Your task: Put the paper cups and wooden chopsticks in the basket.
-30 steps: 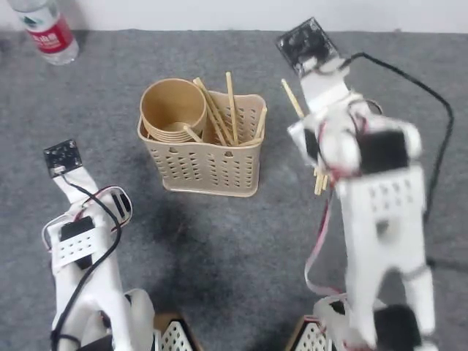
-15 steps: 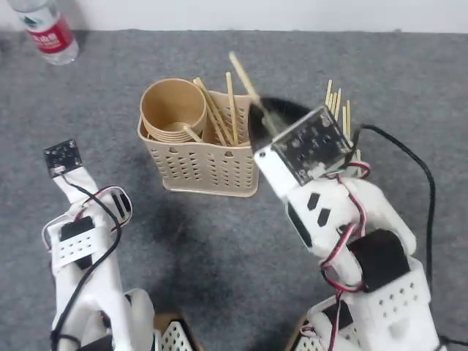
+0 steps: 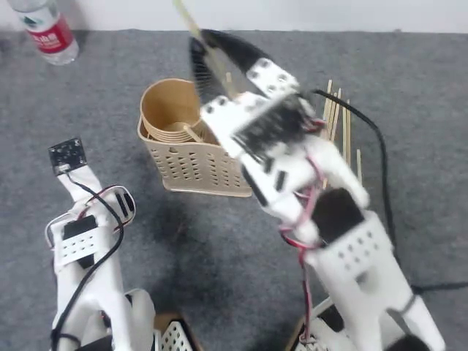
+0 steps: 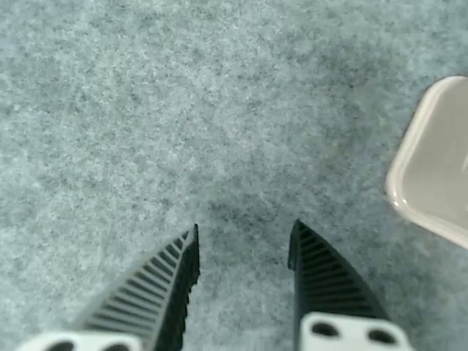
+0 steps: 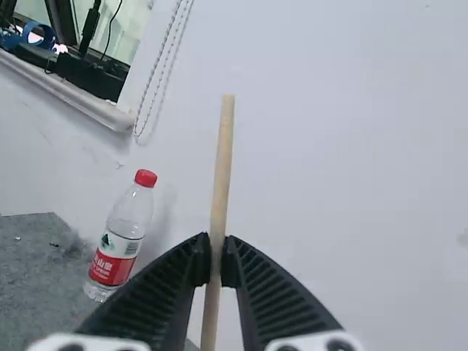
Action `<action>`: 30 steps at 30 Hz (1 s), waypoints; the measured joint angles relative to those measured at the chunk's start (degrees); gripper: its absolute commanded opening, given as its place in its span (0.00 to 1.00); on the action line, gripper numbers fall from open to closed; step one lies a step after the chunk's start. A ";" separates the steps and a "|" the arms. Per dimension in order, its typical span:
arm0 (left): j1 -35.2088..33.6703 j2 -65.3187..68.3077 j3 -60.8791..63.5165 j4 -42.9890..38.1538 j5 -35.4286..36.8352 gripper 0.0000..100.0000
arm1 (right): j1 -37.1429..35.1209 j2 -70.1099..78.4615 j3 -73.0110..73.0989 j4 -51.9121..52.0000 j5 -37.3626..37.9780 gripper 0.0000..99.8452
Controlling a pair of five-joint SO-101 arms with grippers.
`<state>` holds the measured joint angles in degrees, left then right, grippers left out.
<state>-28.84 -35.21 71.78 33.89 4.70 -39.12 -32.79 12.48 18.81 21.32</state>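
Chopstick point(image 5: 221, 168) pinched upright in the right gripper point(image 5: 216, 252), raised above the basket point(image 3: 197, 167) at the bench's far middle. Stacked paper cups point(image 3: 172, 110) sit in the basket's left side. Loose chopsticks point(image 3: 341, 121) lie right of it. Spread, the left gripper point(image 4: 243, 245) hangs over the near-left bench point(image 3: 205, 241).

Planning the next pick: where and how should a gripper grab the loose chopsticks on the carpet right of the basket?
Take an outer one of the loose chopsticks near mid-length, coming straight down with the jaws across its thin width. They lie flat on the carpet, close together and roughly parallel, so a side approach likely finds nothing to pinch.
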 measured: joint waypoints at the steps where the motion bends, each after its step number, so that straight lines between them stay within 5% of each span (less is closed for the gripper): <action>1: 0.00 0.00 0.00 0.00 0.00 0.19 | -0.18 2.29 -1.14 -0.35 0.00 0.01; 10: 0.00 0.00 0.00 0.00 0.00 0.19 | 3.87 13.63 -2.46 -4.31 0.00 0.02; 14: 0.00 0.00 0.00 0.00 0.00 0.19 | 4.04 13.36 -1.32 -4.31 0.00 0.15; 25: 0.00 0.00 0.00 0.00 0.00 0.19 | 4.57 7.56 2.64 -2.20 -2.81 0.14; 30: 0.00 0.00 0.00 0.00 0.00 0.19 | 11.78 3.34 2.64 5.27 -5.01 0.16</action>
<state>-28.84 -35.21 71.78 33.89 4.70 -27.34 -29.45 15.12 24.09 16.31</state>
